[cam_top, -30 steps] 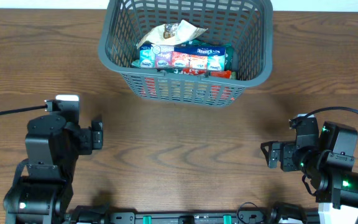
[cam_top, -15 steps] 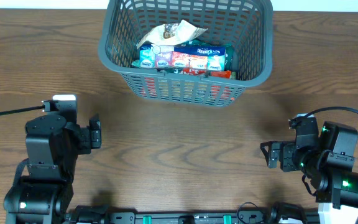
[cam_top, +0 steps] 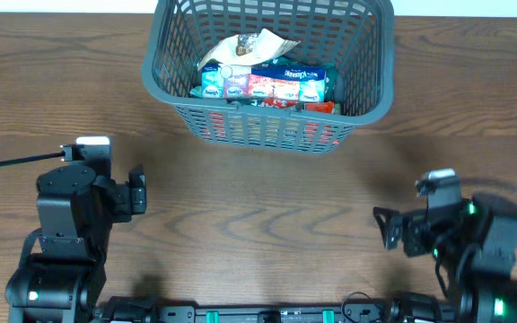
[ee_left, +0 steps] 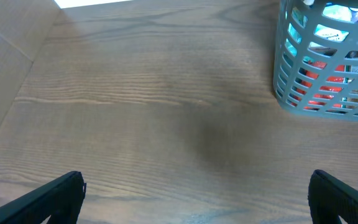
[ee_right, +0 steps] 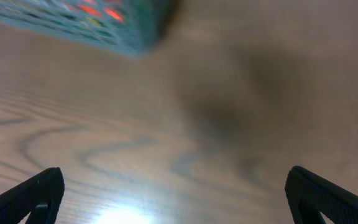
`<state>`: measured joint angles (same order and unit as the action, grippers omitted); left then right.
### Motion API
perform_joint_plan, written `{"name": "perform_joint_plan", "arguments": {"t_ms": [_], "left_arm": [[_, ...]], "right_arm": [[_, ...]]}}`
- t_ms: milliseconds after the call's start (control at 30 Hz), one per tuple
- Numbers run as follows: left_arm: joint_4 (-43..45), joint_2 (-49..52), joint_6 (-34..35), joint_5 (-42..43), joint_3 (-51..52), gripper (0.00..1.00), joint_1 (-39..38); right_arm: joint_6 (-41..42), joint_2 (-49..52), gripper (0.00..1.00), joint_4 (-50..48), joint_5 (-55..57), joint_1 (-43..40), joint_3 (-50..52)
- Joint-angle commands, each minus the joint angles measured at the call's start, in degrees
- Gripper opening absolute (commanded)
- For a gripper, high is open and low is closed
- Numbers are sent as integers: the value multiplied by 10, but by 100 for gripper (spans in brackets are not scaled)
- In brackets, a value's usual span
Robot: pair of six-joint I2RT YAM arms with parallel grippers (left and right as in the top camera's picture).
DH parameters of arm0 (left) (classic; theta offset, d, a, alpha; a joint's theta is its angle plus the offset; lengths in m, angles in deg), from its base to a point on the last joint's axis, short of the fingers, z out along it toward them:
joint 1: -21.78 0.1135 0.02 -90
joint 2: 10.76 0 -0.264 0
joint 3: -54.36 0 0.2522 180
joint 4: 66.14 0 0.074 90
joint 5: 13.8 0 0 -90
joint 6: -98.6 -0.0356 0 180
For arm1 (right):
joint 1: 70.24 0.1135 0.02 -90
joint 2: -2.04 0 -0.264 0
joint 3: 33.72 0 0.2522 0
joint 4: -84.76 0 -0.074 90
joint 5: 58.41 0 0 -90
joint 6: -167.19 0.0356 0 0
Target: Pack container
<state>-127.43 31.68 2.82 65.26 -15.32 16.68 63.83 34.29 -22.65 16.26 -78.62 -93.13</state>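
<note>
Right hand [cam_top: 388,230] slightly lower and blurrier than before, spread wide; left hand [cam_top: 139,192] likewise spread.

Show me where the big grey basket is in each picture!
Overhead: the basket sits at the top middle, full of packets.
Left wrist: its corner shows at the top right.
Right wrist: a blurry corner shows at the top left.
Shared landmark: the brown wooden table under it.

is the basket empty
No, colourful packets lie inside the basket.
</note>
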Motion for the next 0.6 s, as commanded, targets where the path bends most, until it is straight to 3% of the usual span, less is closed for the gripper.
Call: {"name": "perform_joint_plan", "arguments": {"t_ms": [0,200,400,567], "left_arm": [[1,2,7,-9,2,99,-2],[1,2,7,-9,2,99,-2],[1,2,7,-9,2,99,-2],[1,2,7,-9,2,99,-2]], "right_arm": [[-56,-84,99,-31,-51,38,29],[-50,-200,99,-189,5,98,151],[-13,-238,99,-388,99,151,303],[5,-268,99,-476,177,166,380]]}}
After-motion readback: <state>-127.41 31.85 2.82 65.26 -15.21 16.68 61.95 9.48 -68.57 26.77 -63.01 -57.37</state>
